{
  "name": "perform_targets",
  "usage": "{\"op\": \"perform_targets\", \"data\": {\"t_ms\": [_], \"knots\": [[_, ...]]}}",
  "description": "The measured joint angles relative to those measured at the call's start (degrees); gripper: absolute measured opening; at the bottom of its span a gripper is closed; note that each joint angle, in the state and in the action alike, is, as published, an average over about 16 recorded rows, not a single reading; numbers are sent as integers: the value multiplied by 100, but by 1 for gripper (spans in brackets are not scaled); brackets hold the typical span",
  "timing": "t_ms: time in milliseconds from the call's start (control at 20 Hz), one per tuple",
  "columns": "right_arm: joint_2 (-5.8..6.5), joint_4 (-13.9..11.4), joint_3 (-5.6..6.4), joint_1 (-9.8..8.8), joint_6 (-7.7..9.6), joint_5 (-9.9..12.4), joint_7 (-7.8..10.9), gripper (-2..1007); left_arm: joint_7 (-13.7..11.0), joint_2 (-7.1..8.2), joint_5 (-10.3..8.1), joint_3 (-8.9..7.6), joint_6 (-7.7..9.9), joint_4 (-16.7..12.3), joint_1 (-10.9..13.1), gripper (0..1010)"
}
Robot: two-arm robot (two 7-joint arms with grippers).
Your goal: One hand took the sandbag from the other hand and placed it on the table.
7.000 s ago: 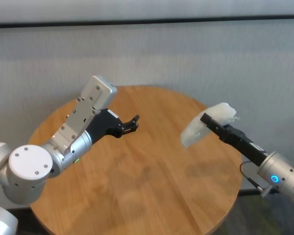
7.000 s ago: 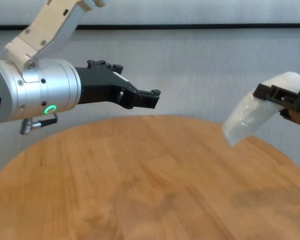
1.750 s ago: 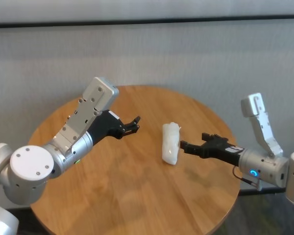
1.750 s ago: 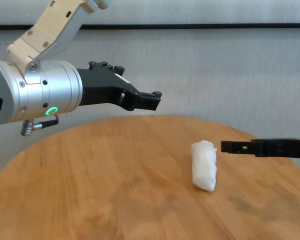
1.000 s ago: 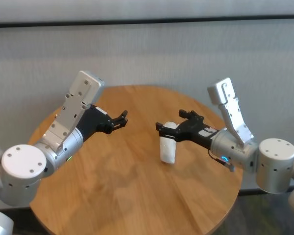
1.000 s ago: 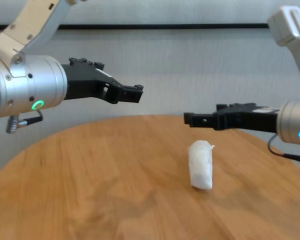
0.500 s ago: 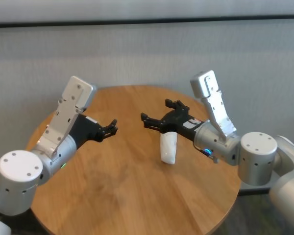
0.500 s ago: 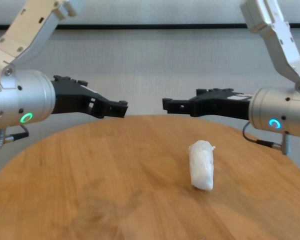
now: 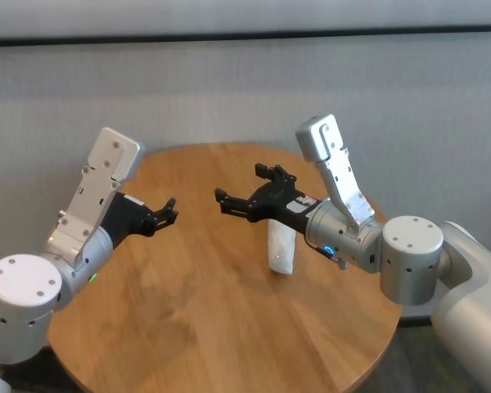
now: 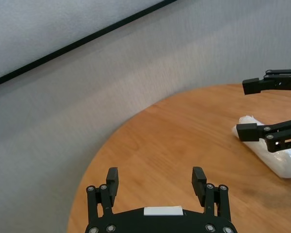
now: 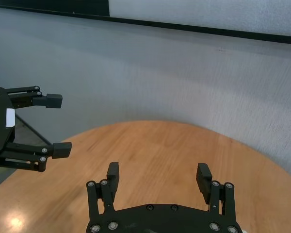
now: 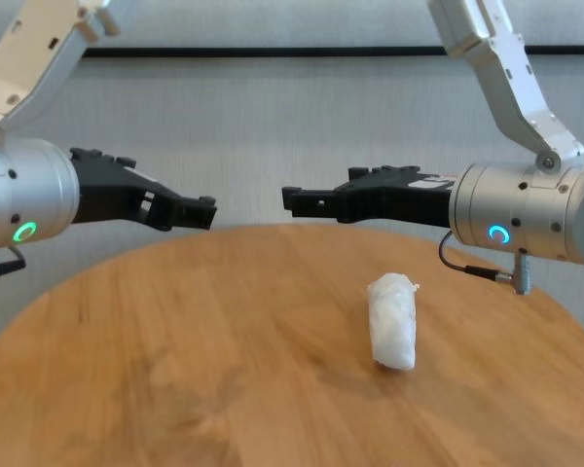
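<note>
The sandbag, a small white pouch in clear plastic, lies free on the round wooden table, right of centre; it also shows in the chest view and the left wrist view. My right gripper, with the teal ring light, is open and empty, level above the table, its fingers reaching past the sandbag's far end. My left gripper, with the green ring light, is open and empty over the table's left side, facing the right one across a gap.
A grey wall with a dark strip stands behind the table. The table's front and left parts show bare wood. Both forearms hang above the table's sides.
Earlier the right gripper held the sandbag in the air; it has since released it onto the table. The right gripper has swung left over it. The left gripper has drawn back left.
</note>
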Motion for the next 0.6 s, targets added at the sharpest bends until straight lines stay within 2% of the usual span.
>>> {"op": "perform_targets", "data": {"t_ms": [600], "knots": [[-36, 63, -3, -11, 83, -77, 104, 1000, 11, -18, 168, -37, 68, -8, 36, 1000]]}}
